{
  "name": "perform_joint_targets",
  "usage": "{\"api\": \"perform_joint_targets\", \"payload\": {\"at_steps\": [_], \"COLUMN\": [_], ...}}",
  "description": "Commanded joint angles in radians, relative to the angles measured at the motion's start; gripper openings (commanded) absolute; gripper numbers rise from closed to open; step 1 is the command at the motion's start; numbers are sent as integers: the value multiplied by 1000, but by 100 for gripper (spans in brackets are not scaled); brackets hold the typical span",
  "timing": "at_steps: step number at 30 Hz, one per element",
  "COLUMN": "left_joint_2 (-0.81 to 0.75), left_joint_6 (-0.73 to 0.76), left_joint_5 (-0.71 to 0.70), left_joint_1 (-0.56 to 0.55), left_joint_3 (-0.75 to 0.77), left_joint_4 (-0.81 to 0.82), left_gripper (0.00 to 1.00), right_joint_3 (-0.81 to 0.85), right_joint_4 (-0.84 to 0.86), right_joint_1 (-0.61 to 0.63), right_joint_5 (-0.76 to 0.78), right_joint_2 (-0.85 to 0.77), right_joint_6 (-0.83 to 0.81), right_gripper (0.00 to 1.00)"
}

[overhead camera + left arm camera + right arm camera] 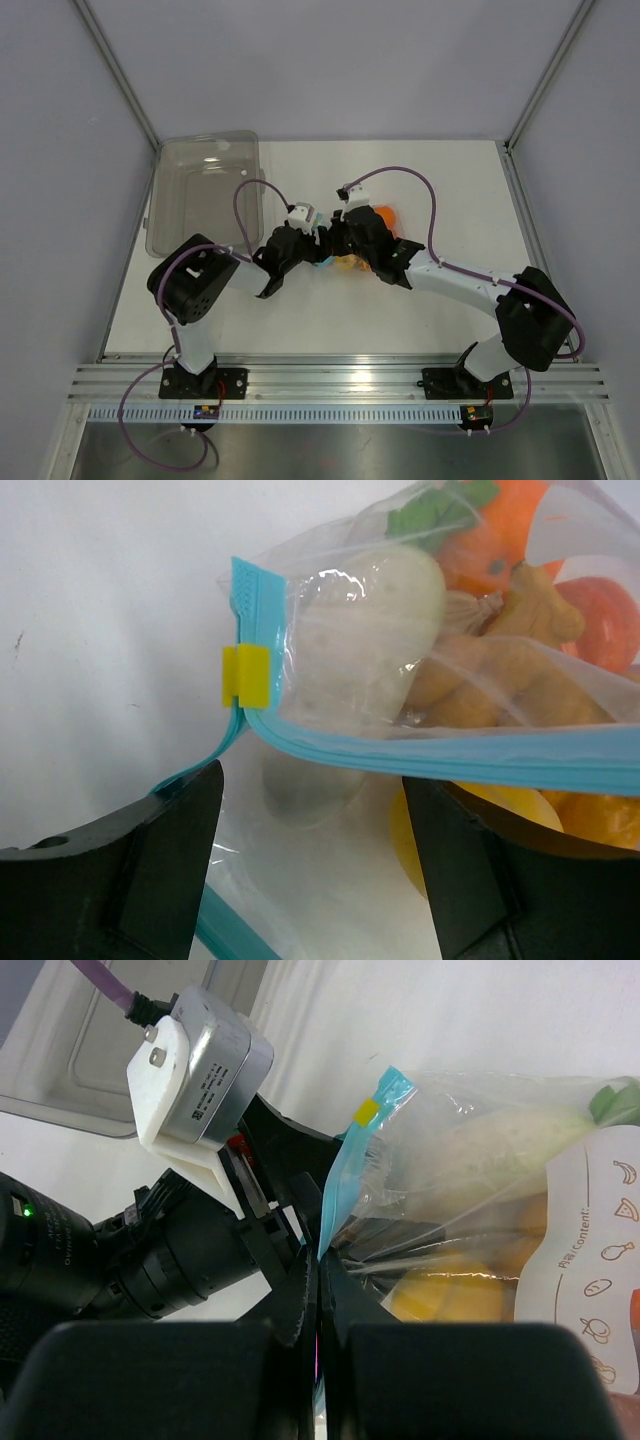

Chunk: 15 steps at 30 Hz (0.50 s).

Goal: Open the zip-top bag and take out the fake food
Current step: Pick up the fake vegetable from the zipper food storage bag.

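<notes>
I read the right gripper (318, 1285) as clenched on the zip-top bag (470, 1190), pinching its light blue zip strip (350, 1175). The left gripper (310, 800) stands released, its fingers wide apart, with the bag's mouth between and above them. One half of the strip touches the tip of one finger (190, 800). A yellow slider (245, 675) sits at the strip's end. The fake food (375, 610), a white radish with orange and yellow pieces, lies inside the bag. The bag is at mid-table (450, 190) between both grippers, well apart from the grey tray (205, 185).
</notes>
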Motion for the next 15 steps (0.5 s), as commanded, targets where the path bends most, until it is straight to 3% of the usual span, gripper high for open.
{"api": "perform_joint_targets", "payload": {"at_steps": [1, 8, 15], "left_joint_2": [-12, 45, 99], "left_joint_6": [-11, -204, -240], "left_joint_5": [82, 132, 129], "left_joint_1": [-27, -1, 0], "left_joint_3": [-1, 33, 55], "left_joint_4": [322, 364, 338], "left_gripper": [77, 76, 71], "right_joint_3": [-1, -3, -3], "right_joint_4": [38, 43, 43], "right_joint_1": [-29, -29, -29], "right_joint_5": [28, 26, 25], "right_joint_2": [9, 9, 9], "right_joint_6": [5, 8, 10], "right_gripper": [0, 0, 0]}}
